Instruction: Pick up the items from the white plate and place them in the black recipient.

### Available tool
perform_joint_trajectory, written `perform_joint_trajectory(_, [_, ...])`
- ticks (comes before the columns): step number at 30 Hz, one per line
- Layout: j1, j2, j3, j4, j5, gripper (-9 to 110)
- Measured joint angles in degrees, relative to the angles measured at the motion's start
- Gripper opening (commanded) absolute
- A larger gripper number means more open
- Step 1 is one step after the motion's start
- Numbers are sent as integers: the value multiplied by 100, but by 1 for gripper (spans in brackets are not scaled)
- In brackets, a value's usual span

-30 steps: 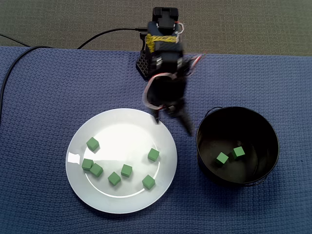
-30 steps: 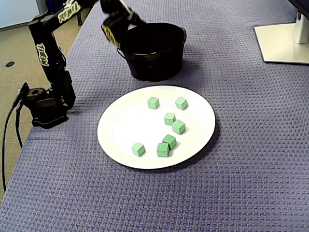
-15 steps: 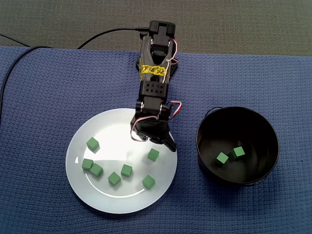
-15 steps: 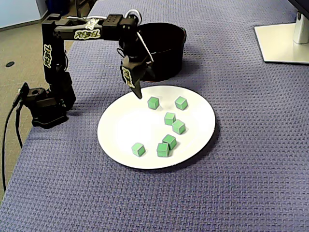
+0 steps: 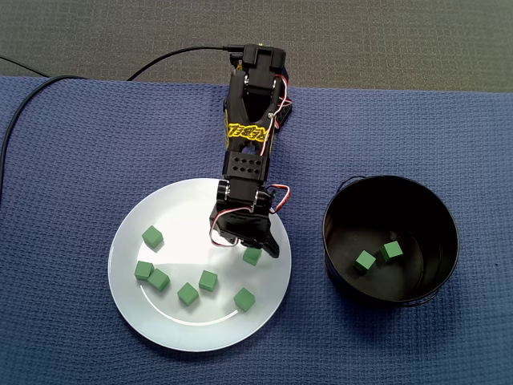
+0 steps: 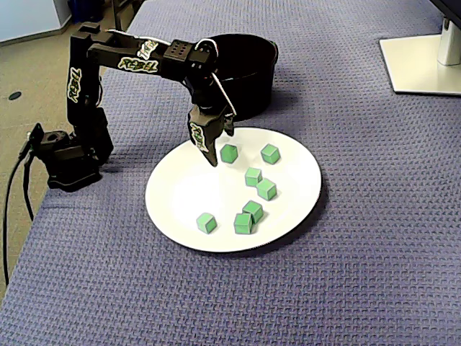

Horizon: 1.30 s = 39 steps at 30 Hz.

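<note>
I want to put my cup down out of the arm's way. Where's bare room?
The blue cloth left of the white plate, in a fixed view, is wide and bare. On the plate only the upper left is free. Crowded: green cubes across its lower half, the gripper, the narrow gap to the black pot.

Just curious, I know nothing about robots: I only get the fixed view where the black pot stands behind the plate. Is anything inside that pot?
Observer: Yes. In a fixed view, two green cubes lie on the floor of the black pot.
Operator: Is the claw thing right over a cube?
Observer: Looking down, the end effector hides the top of one plate cube on the white plate; only that cube's lower part shows.
</note>
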Motion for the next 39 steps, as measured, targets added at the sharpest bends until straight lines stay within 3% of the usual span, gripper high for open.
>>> perform_joint_trajectory(9, [-35, -141, 70, -413, 70, 0])
perform_joint_trajectory(20, [-123, 18, 255, -650, 747, 0])
perform_joint_trajectory(25, [-9, 1072, -413, -53, 2224, 0])
perform_joint_trajectory(31, [88, 2777, -2180, 123, 5186, 0])
perform_joint_trajectory(35, [-782, 2997, -3067, 88, 6838, 0])
perform_joint_trajectory(39, [-2188, 2452, -3779, 70, 7225, 0])
